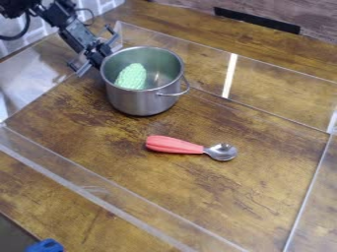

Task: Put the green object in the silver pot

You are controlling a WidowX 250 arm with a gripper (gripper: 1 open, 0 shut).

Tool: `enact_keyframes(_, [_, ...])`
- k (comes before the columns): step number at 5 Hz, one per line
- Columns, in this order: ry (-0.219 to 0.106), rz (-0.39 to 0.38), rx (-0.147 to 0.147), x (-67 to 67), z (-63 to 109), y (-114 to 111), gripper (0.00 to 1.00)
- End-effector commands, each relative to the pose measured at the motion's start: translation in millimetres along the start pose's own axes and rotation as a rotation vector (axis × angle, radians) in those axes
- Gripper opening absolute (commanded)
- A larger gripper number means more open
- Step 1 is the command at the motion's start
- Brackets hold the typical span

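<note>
1. So my hand [95,59] is at the upper left of the view, right up by the far-left side of the silver pot [142,100]. My arm comes in from the top left corner.
2. Fingers are clenched shut. Can't honestly tell whether a bit of the pot's rim or side is pinched between them, that spot is too small and dark to make out.
3. The green object [130,77] is inside the pot, so it's where the task wants it. It's light green and bumpy, sitting towards the left side of the pot, and I'm not holding it.
4. Pot is upright on the brown wooden worktop [198,202], shiny steel, with a wire-looking handle on the side facing the right of the view.
5. The red-handled spoon [191,147] lies on the worktop, nearer the camera than the pot and a bit right of it. Handle points left, metal bowl points right.
6. Clear strips run across the wood, and there's a short white strip [231,76] beyond the pot to the right.
7. Something blue [45,245] pokes in at the bottom left corner, no clue what it is.
</note>
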State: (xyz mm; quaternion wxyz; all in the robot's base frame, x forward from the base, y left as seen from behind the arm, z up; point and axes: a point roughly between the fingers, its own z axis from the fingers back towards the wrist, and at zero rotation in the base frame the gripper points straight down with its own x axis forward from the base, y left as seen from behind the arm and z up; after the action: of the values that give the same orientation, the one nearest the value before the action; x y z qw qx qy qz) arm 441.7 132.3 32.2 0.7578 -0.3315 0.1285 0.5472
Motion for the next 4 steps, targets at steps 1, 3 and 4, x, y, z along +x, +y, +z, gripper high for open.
enact_keyframes(1, [-0.035,-0.048,-0.041,-4.0,21.3,-19,0.0])
enact_keyframes(3, [-0.038,-0.041,-0.045,25.4,40.9,-15,0.0])
enact_keyframes(4, [-0.044,-0.042,-0.046,28.0,43.1,-12,0.0])
